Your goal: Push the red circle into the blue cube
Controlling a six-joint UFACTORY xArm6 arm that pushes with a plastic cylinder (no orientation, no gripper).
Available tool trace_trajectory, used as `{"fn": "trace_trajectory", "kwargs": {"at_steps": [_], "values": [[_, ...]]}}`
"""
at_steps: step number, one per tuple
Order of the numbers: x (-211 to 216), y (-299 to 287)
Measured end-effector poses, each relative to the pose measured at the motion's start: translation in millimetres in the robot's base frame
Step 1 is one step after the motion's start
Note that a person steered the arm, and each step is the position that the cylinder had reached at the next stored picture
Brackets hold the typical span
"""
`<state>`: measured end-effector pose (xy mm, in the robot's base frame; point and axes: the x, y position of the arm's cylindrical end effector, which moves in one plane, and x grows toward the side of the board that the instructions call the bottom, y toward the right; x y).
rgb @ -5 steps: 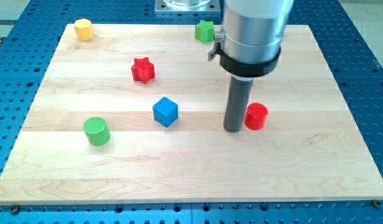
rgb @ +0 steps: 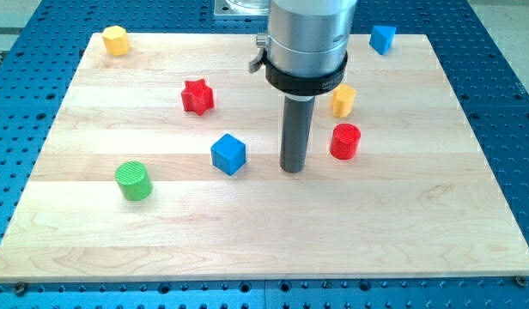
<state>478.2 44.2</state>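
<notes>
The red circle (rgb: 344, 141), a short red cylinder, stands right of the board's middle. The blue cube (rgb: 228, 154) sits left of the middle. My tip (rgb: 291, 169) rests on the board between them, nearer the red circle, a short gap to its left and touching neither. The rod and the arm's wide grey body rise above it and hide part of the board's top middle.
A red star (rgb: 197, 96) lies up-left of the blue cube. A green cylinder (rgb: 133, 180) is at the left. A yellow block (rgb: 116, 39) sits at the top left, another yellow block (rgb: 343, 100) just above the red circle, a second blue block (rgb: 383, 38) at the top right.
My tip has moved left, away from the red circle, which has shifted slightly up and left. The arm body now hides the green star and uncovers a yellow and a blue block.
</notes>
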Motion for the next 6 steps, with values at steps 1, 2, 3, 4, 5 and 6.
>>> {"fn": "trace_trajectory", "kwargs": {"at_steps": [1, 2, 3, 4, 5, 6], "values": [[5.9, 60.0], [-20.2, 121.2], [-31.5, 64.1], [-34.1, 4.3], [-22.0, -0.6], [-22.4, -69.2]]}}
